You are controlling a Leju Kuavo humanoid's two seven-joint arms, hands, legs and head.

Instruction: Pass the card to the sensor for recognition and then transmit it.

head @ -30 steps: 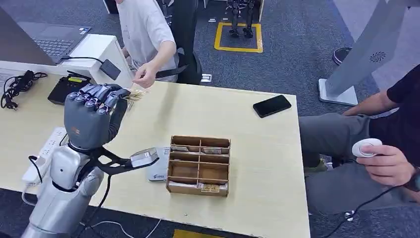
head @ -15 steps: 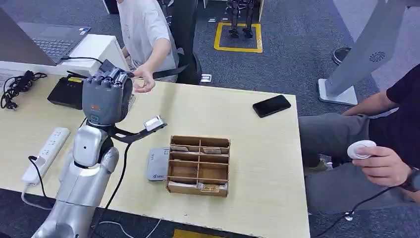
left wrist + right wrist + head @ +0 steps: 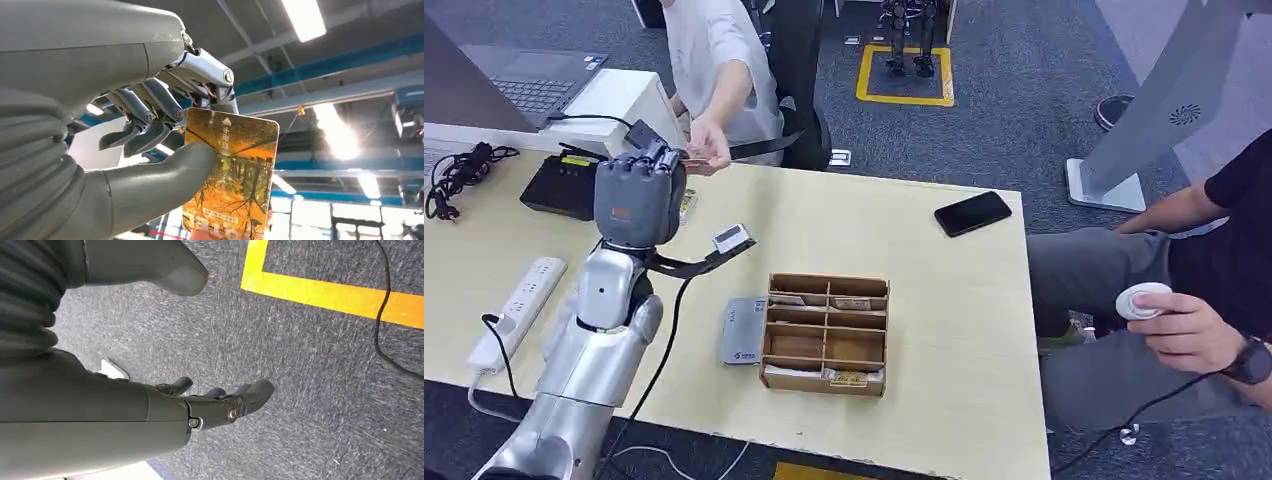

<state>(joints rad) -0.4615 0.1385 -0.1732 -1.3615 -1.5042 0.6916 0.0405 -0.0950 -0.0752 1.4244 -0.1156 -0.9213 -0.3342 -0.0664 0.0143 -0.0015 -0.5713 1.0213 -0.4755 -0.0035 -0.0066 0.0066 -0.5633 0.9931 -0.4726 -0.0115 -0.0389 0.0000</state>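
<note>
So at this point my left robot hand (image 3: 637, 192) was up over the far left part of the surface (image 3: 904, 250), pinching the card (image 3: 231, 180) between the thumb and the darker fingers (image 3: 150, 132), with the card held out toward a person's hand (image 3: 707, 152) at the far edge. From the wrist view the card looked orange and yellow, some autumn-tree sort of print, with a small white arrow and a line of characters near one short end, rounded corners, glossy face. My read on handling: it's thin, stiff and basically weightless, and that glossy finish probably makes it slippery, so a flat pinch near one short end seemed the way to go, leaving the rest sticking out for someone else to take. Squeeze too lightly and I'd guess it slides or pivots around the thumb. The sensor (image 3: 743, 330) sat flat on the surface, just beside the wooden tray (image 3: 826, 333) near the front edge. My right robot hand (image 3: 220, 402) was just hanging over the carpet floor (image 3: 310, 365), holding nothing, fingers loosely apart.
</note>
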